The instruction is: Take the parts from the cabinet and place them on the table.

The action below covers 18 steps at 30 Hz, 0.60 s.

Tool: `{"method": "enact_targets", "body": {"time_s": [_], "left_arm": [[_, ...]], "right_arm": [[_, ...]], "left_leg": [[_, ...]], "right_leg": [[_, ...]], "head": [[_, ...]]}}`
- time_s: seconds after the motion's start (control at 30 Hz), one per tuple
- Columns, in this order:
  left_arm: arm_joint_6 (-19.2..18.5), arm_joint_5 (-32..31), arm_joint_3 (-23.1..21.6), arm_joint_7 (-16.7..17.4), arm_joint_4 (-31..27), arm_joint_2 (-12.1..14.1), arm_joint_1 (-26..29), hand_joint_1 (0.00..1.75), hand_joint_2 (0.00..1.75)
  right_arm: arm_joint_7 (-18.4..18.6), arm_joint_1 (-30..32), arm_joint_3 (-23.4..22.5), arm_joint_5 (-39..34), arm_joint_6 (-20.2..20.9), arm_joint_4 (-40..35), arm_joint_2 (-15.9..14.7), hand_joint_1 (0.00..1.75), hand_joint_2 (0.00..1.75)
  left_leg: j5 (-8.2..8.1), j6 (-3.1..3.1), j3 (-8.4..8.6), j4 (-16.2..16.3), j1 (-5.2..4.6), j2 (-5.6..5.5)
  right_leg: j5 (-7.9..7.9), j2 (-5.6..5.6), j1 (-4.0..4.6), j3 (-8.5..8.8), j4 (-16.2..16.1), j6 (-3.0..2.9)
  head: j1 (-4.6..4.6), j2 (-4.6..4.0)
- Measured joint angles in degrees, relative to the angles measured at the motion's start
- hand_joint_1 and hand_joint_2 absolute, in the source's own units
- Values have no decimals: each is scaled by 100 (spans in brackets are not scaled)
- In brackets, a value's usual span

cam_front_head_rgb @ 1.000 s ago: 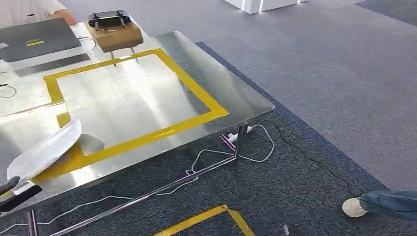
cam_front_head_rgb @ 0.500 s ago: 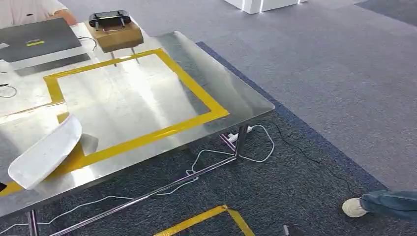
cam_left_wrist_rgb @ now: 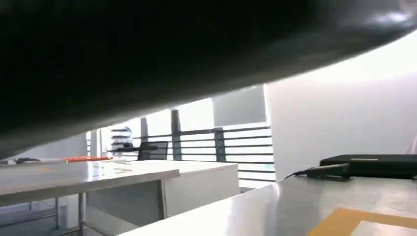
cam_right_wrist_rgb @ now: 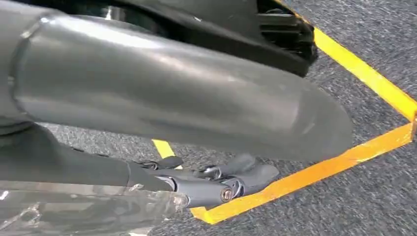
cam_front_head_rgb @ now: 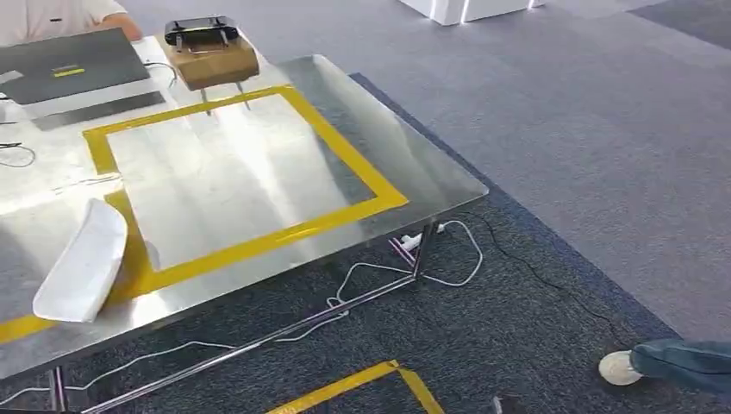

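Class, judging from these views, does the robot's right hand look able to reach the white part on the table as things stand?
Probably not yet. The right hand hangs low over the carpet beside yellow floor tape, while the white part lies on the steel table toward the robot's left.

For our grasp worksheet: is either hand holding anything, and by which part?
Nothing visibly held: the white part lies free on the table, the right hand hangs empty over carpet; the left wrist view is too blurred.
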Motion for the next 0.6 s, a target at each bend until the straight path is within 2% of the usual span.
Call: {"method": "enact_targets", "body": {"time_s": [0.03, 0.07, 0.1, 0.13, 0.17, 0.2, 0.27, 0.3, 0.33, 0.37, 0.43, 0.47, 0.5, 0.53, 0.57, 0.6], "left_arm": [[-11, -35, 0, -11, -2, -37, 2, 0, 0], [-28, -72, 0, -13, -18, -77, 8, 0, 0], [-55, -123, 0, -13, -64, -118, 14, 0, 0], [-68, -181, 0, -11, -136, -146, 51, 0, 0], [-76, -241, -11, -13, -186, -198, 61, 0, 0], [-92, -302, -13, -11, -232, -236, 59, 0, 0], [-122, -419, -22, 20, -299, -370, 110, 0, 0], [-124, -454, -35, 28, -323, -424, 158, 0, 0], [-137, -492, -54, 39, -347, -446, 155, 0, 0], [-140, -503, -70, 48, -363, -463, 132, 0, 0], [-140, -533, -98, 88, -398, -546, 132, 0, 0], [-140, -540, -114, 96, -400, -588, 149, 0, 0], [-140, -549, -127, 98, -402, -621, 163, 0, 0], [-140, -559, -142, 103, -417, -649, 171, 0, 0], [-138, -577, -151, 107, -439, -671, 171, 0, 0], [-140, -584, -160, 112, -466, -688, 171, 0, 0]], "right_arm": [[-2, -1, 2, -2, 0, 0, -2, 0, 0], [-11, -2, 0, -15, 4, 0, -4, 0, 0], [-13, -2, 2, -31, 9, 0, -4, 0, 0], [-13, -11, 0, -50, 33, 0, -4, 0, 0], [-15, -7, 2, -77, 57, 0, -4, 0, 0], [-17, -5, 0, -90, 57, 0, -15, 0, 0], [-15, 20, -6, -105, 72, 0, -41, 0, 0], [-15, 16, -7, -105, 79, 0, -48, 0, 0], [-20, 16, -7, -107, 79, 0, -48, 0, 0], [-20, 21, -9, -107, 79, 0, -48, 0, 0], [-20, 43, -9, -109, 68, 0, -55, 0, 0], [-20, 54, -9, -109, 68, 0, -59, 0, 0], [-20, 58, -9, -109, 68, 0, -61, 0, 0], [-20, 54, -9, -109, 68, 0, -61, 0, 0], [-20, 47, -9, -111, 68, 0, -61, 0, 0], [-20, 41, -11, -116, 70, 0, -61, 0, 0]], "left_leg": [[0, -41, -1, 9, 27, -52], [-11, -90, -1, 35, 68, -114], [-33, -155, -13, 92, 68, -163], [-51, -216, -50, 122, 57, -216], [-45, -231, -69, 145, 53, -249], [-6, -265, -77, 118, 62, -303], [45, -342, -102, 81, 90, -431], [-22, -331, -134, 159, 81, -214], [-211, -322, -268, 423, 48, 17], [-459, -321, -477, 875, 30, 135], [-873, -304, -928, 1869, 21, 186], [-905, -290, -1006, 2067, 19, 186], [-795, -269, -941, 1982, 14, 188], [-583, -243, -758, 1646, 7, 204], [-339, -213, -469, 1122, -12, 286], [-152, -176, -164, 590, -46, 518]], "right_leg": [[217, 5, -25, 220, -396, 26], [487, 52, -63, 574, -1016, 59], [592, 294, -126, 861, -1509, 112], [455, 516, -88, 887, -1520, 106], [491, 363, -106, 915, -1512, -35], [487, 334, -95, 910, -1493, -88], [515, 199, -84, 900, -1475, -194], [535, 129, -82, 900, -1495, -246], [536, 76, -63, 895, -1504, -295], [536, -3, -40, 883, -1505, -316], [525, -175, 5, 864, -1503, -348], [522, -253, 19, 866, -1503, -352], [518, -325, 30, 871, -1503, -356], [511, -400, 39, 876, -1502, -354], [502, -467, 40, 891, -1502, -342], [485, -528, 49, 915, -1502, -322]], "head": [[2, 0], [0, 0], [7, 0], [44, 0], [28, 0], [24, 0], [31, 0], [18, 0], [-4, 0], [-13, 0], [-11, 0], [-11, 0], [-9, 0], [-11, 0], [-9, 0], [-13, 0]]}}
